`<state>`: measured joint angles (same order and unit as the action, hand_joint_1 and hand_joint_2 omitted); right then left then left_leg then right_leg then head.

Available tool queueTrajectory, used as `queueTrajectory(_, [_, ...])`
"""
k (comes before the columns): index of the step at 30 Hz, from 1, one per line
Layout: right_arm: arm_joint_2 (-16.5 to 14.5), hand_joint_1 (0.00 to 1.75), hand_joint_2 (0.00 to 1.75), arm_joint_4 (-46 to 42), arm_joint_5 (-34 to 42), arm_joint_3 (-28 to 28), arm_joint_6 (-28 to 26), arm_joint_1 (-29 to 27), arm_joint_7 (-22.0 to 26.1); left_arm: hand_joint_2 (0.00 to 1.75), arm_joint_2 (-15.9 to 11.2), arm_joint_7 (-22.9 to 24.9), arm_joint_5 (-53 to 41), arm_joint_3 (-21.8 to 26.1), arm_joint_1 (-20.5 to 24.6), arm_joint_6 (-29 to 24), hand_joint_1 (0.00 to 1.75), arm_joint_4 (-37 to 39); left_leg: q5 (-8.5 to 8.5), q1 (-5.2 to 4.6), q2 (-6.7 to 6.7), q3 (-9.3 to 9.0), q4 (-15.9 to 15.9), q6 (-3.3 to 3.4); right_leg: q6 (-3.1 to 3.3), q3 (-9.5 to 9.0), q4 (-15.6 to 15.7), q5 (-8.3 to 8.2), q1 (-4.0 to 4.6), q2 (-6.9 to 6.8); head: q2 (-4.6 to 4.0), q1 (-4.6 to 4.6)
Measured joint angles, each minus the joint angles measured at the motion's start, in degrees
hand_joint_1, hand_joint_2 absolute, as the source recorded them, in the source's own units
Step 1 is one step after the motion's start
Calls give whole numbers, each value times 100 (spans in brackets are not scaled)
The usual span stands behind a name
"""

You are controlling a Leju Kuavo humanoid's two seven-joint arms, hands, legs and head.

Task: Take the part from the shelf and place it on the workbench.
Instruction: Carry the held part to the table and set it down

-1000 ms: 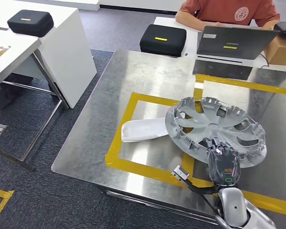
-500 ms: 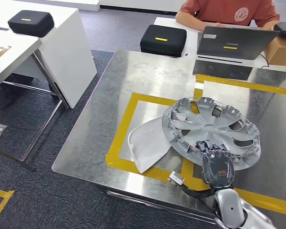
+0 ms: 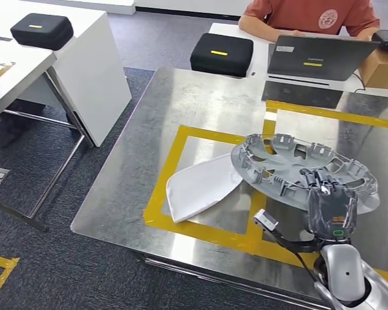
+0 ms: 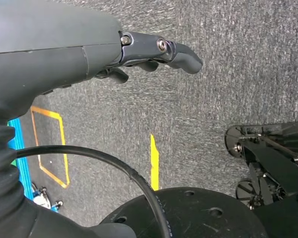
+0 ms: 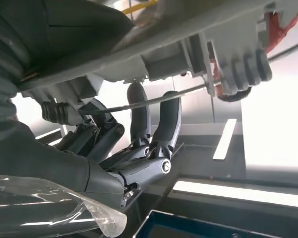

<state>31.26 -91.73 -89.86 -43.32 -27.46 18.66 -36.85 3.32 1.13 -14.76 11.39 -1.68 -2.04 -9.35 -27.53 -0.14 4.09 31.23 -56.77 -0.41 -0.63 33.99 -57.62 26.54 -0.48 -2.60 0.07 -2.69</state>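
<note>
The right hand [image 3: 330,208] is gripping the near rim of the wheel cover [image 3: 304,173], its fingers [image 5: 155,134] curling up against the ribbed underside in the right wrist view. The wheel cover is hanging just above the steel counter [image 3: 202,103], tilting slightly, its far edge lower toward the yellow tape frame [image 3: 172,155]. Its left edge is overlapping, and possibly touching, the white panel [image 3: 202,187] at that frame; whether the two are in contact cannot be told.

The left hand [image 4: 155,52] is hanging beside the body over the carpet, its fingers partly extended and holding nothing.

Judged from this moment, the placing step is under way and the principal risks are as follows. The grip is acting on one edge only, so the broad disc is levering against the fingers and could rotate or slip out before it is set down. Lowering it where it now hangs could trap or shove the white panel, leaving the wheel cover resting askew on it rather than flat on the counter. The near rim is also lying close to the counter's front edge, so an early release could let it tip toward the floor. A person in an orange shirt [image 3: 309,13] is sitting behind a laptop [image 3: 319,57] at the far side, well apart.
</note>
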Motion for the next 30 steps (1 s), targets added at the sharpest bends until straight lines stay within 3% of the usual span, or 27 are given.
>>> queueTrajectory(18, [174, 175, 175, -717, 1, 418, 126, -261, 0, 175, 25, 4, 60, 59, -4, -15, 0, 0, -3, -1, 0, 0, 0, 4, -1, 0, 0, 1, 0, 1, 0, 1])
queueTrajectory(22, [174, 0, 0, -723, -2, 415, 160, -281, 0, 175, 26, 18, 131, 93, -4, 37, 0, 0, -3, -1, 0, 0, 0, 5, -1, 0, 0, 1, 0, 1, 0, 0])
queueTrajectory(25, [167, 0, 0, -717, -2, 412, 211, -329, 0, 175, 26, 53, 197, 146, -5, 111, 0, 0, -4, -1, 0, 0, 1, 5, -1, 0, 0, 1, 0, 1, 0, 1])
queueTrajectory(29, [104, 0, 0, -683, -2, 411, 345, -462, 0, 0, 26, 133, 271, 208, -14, 191, 0, 0, -5, -1, 0, 5, 1, 7, -1, -1, 0, 1, 0, 4, 0, 1])
queueTrajectory(30, [67, 0, 0, -666, -2, 411, 390, -500, 0, 0, 27, 163, 277, 217, -18, 208, 0, 0, -5, -1, 0, 6, 1, 8, -1, -1, 0, 1, 0, 5, 0, 0])
